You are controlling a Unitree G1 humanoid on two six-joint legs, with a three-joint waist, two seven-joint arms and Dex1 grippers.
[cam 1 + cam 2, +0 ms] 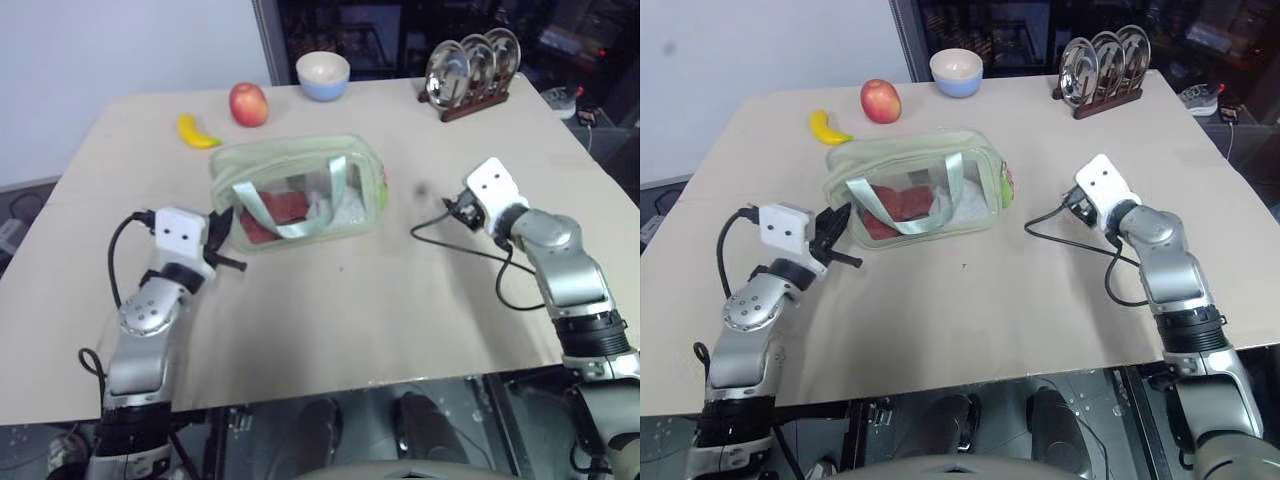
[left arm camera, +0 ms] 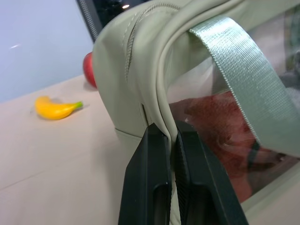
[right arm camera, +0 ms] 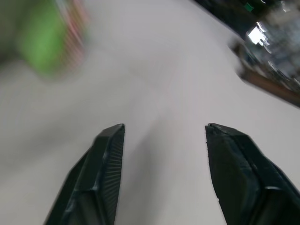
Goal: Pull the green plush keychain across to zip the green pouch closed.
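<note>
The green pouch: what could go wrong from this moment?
1. The left claw pinches only a thin seam at the end of the green pouch; the fabric could slip out.
2. The right claw is open and apart from the green plush keychain, so a last stretch of zipper may remain unclosed.
3. The pouch might slide toward the banana.

Green plush keychain (image 3: 41,40): a smeared green blur at the green pouch's (image 1: 296,160) end in the right wrist view; ring shape not resolvable. From the head views, a sliver at that same end. Zipper state too small to tell. Red contents behind the pouch's clear window unidentifiable. Pouch cropped in the left wrist view.
</note>
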